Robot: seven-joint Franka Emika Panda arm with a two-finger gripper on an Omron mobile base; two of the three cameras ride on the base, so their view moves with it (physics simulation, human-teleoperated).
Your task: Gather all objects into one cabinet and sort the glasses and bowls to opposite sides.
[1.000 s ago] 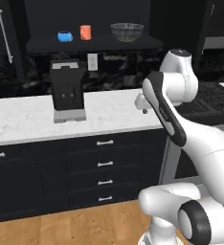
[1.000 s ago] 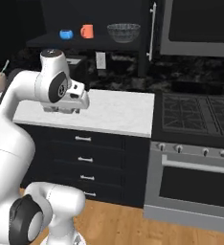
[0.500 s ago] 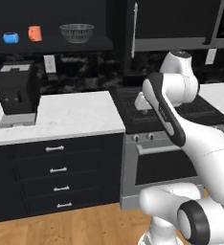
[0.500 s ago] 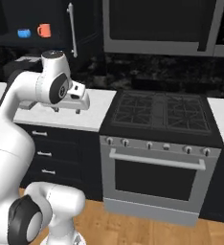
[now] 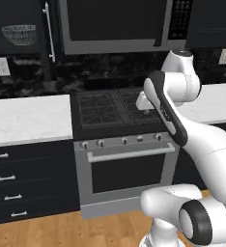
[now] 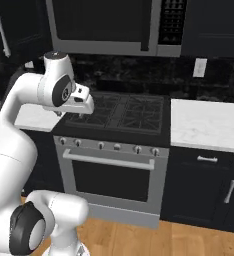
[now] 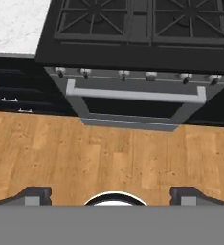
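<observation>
Hand view: my hand (image 7: 110,192) is open and empty, fingertips (image 7: 35,193) wide apart above the wooden floor (image 7: 109,158). Beyond it stands the oven (image 7: 133,103) under the stovetop (image 5: 117,108), white tabletop (image 5: 25,118) to its left. Far left, the striped bowl (image 5: 19,34) sits on the cabinet (image 5: 37,38) shelf beside the bar handle (image 5: 49,31).

Black stove (image 5: 117,108) with oven (image 5: 127,166) below, microwave (image 5: 117,24) above. White marble surface (image 5: 28,118) either side, black drawers (image 5: 18,185), wood floor (image 7: 109,158).
</observation>
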